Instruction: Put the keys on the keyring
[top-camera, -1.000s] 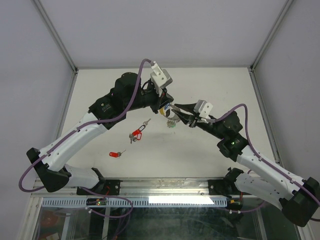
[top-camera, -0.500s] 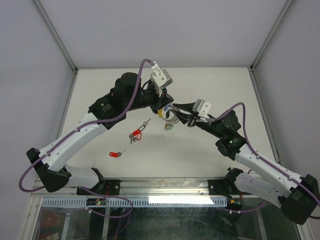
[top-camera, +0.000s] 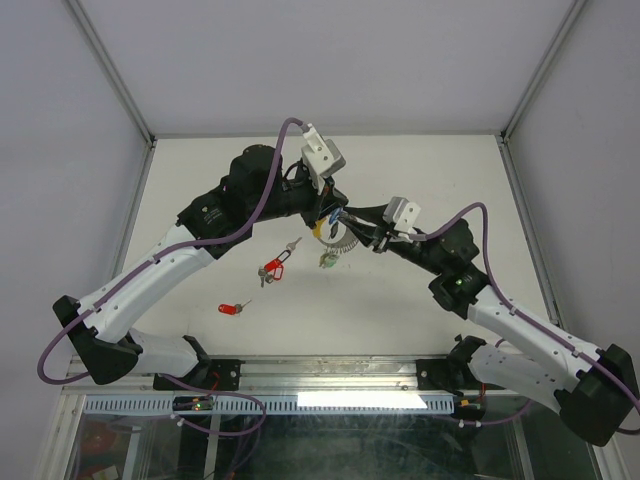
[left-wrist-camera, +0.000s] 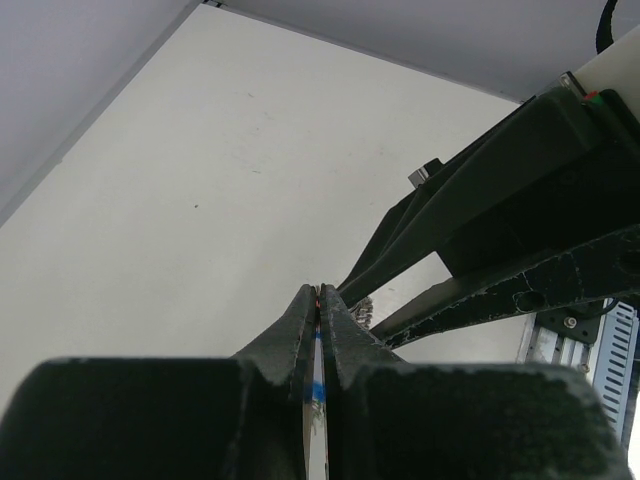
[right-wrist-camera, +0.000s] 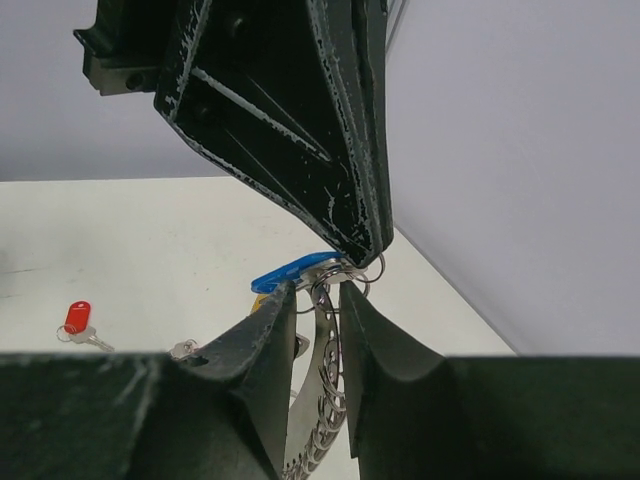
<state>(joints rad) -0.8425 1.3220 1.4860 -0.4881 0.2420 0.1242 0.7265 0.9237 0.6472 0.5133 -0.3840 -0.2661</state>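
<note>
keyring (right-wrist-camera: 352, 272): thin silver wire loop, held in the air above the middle of the table (top-camera: 430, 170), right at the tip of the left gripper and between the fingertips of the right one.
blue tag (right-wrist-camera: 293, 271): juts sideways out of the left gripper's tip, touching the keyring.
yellow tag (top-camera: 321, 229): in the same bunch, just beside the blue tag.
green-tagged key (top-camera: 326, 261): hangs lowest below the bunch.
left gripper (left-wrist-camera: 318, 292): pinched fully together on the blue tag, with a sliver of blue showing between the fingers; reaches in from the table's left side.
right gripper (right-wrist-camera: 318, 300): fingers a narrow gap apart, meeting the left gripper tip to tip from the right side; silver wire and a curved metal strip run between the fingers. Not clear whether squeezing the wire or merely straddling it.
red-tagged keys (top-camera: 272, 268): small cluster lying on the table, left of the bunch and apart from both grippers.
lone red-tagged key (top-camera: 230, 309): flat on the table, further toward the near left corner, well apart from the bunch.
</note>
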